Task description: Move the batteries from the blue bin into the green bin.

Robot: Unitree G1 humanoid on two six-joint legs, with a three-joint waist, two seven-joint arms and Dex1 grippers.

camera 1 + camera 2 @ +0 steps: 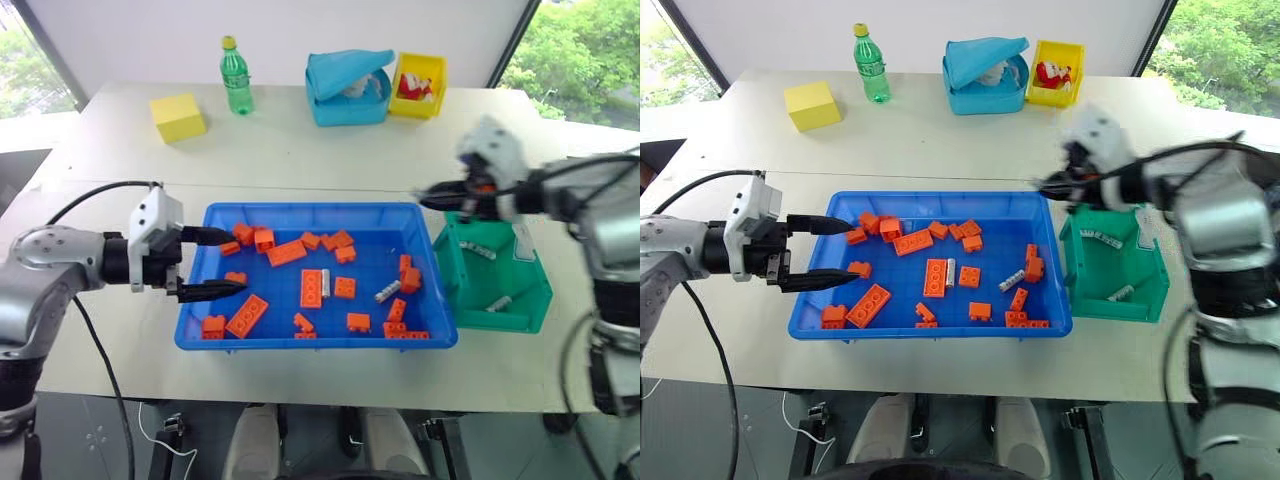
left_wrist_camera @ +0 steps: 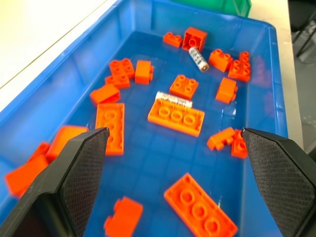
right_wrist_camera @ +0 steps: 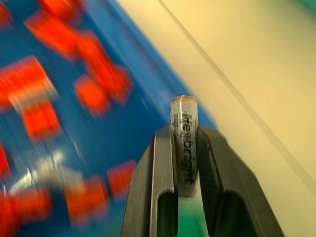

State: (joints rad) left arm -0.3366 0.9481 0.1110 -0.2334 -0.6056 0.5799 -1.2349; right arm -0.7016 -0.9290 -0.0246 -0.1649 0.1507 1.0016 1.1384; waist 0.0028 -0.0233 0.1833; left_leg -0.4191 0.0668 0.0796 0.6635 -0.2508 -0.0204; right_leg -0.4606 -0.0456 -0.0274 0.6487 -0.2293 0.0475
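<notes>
While the blue bin (image 1: pixel 318 218) is kept as reference, two batteries (image 1: pixel 388 291) are seen left inside it, two already dropped in the green bin (image 1: pixel 500 312) beside it. Right hand (image 3: pixel 186 148) is clamped on another; left hand (image 1: pixel 214 263) is spread apart.

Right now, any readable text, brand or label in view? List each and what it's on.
"hevbright", as best it reads: black print along the battery clamped in the right gripper.
Battery beside the long orange brick in the blue bin: dark print, too small to read.
Green bottle: label too small to read.
Green bin: white label on its rim, not readable.
</notes>
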